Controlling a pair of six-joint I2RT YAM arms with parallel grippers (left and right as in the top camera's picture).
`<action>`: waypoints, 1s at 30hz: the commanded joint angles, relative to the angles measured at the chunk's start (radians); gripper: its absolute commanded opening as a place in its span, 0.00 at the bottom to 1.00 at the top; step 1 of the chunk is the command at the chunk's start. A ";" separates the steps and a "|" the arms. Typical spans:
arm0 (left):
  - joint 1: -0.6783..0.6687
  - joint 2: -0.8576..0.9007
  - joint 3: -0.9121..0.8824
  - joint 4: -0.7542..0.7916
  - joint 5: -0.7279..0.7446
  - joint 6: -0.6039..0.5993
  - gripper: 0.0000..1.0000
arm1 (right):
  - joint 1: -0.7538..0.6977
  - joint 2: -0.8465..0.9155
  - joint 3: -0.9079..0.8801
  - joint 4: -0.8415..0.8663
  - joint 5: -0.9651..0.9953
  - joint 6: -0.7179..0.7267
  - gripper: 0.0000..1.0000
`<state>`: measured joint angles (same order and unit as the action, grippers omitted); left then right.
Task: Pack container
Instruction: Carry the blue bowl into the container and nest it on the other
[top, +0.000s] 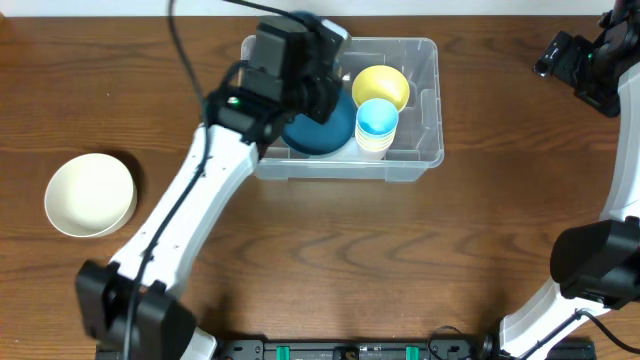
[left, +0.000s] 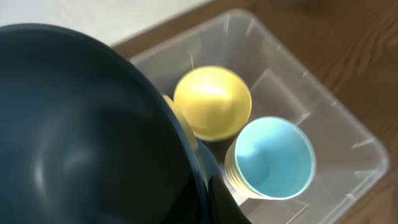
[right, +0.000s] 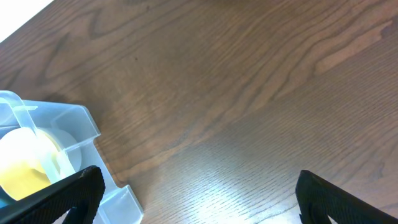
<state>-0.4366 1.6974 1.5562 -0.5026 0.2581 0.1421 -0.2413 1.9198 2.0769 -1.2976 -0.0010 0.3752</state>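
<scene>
The clear plastic container (top: 430, 100) stands at the back middle of the table. It holds a yellow bowl (top: 380, 85) and a stack of cups with a light blue cup on top (top: 377, 122). My left gripper (top: 300, 95) is over the container's left half, shut on the rim of a dark blue bowl (top: 322, 128) held up above it. In the left wrist view the blue bowl (left: 81, 130) fills the left side, beside the yellow bowl (left: 212, 102) and the blue cup (left: 271, 157). My right gripper (right: 199, 199) is open and empty, high at the far right (top: 580, 65).
A cream bowl (top: 90, 193) sits on the wooden table at the left. The container's corner (right: 81, 130) shows at the left of the right wrist view, with bare wood beyond it.
</scene>
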 joint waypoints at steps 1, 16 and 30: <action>-0.006 0.053 0.005 -0.010 -0.028 0.029 0.06 | -0.006 -0.003 0.016 -0.001 0.004 0.013 0.99; -0.006 0.184 0.005 -0.019 -0.027 0.025 0.17 | -0.006 -0.003 0.016 -0.001 0.004 0.013 0.99; 0.055 0.166 0.012 0.012 -0.027 -0.030 0.50 | -0.006 -0.003 0.016 -0.001 0.004 0.013 0.99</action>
<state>-0.4236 1.8824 1.5562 -0.4950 0.2363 0.1493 -0.2413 1.9198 2.0769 -1.2976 -0.0010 0.3752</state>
